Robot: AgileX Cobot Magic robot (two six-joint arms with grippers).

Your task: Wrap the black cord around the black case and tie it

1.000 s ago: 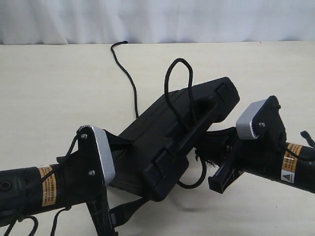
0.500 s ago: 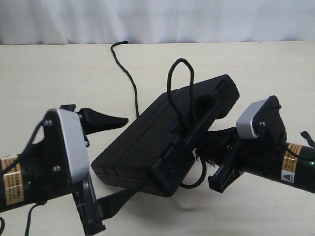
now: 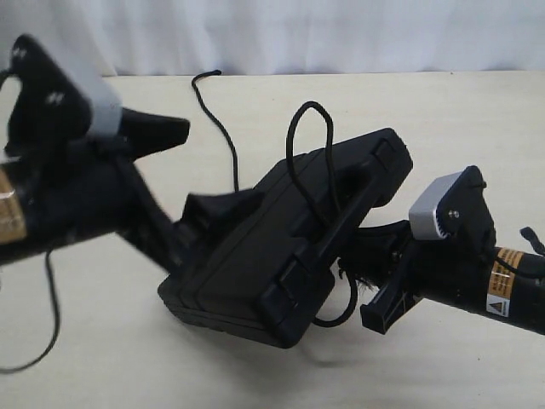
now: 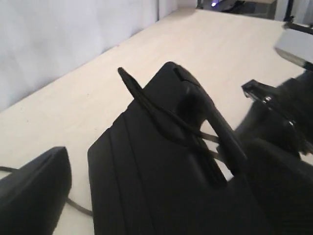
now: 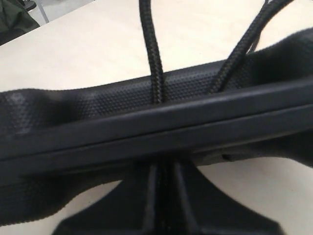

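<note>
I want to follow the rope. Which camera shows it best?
The exterior view. There the rope trails across the table, loops up above the case and drops into its handle slot. The left wrist view shows strands crossing the case and a short stretch on the table. The right wrist view shows two strands close up, going over the case's edge.

Robot manipulation laboratory bench.
Cream tabletop (image 3: 460,119), white curtain backdrop (image 3: 341,34) and a robot arm (image 3: 460,273) bearing a warning label (image 3: 497,304) indicate a test setting.

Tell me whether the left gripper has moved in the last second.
Yes. The left gripper has swung up from the near corner of the black case toward the backdrop.
</note>
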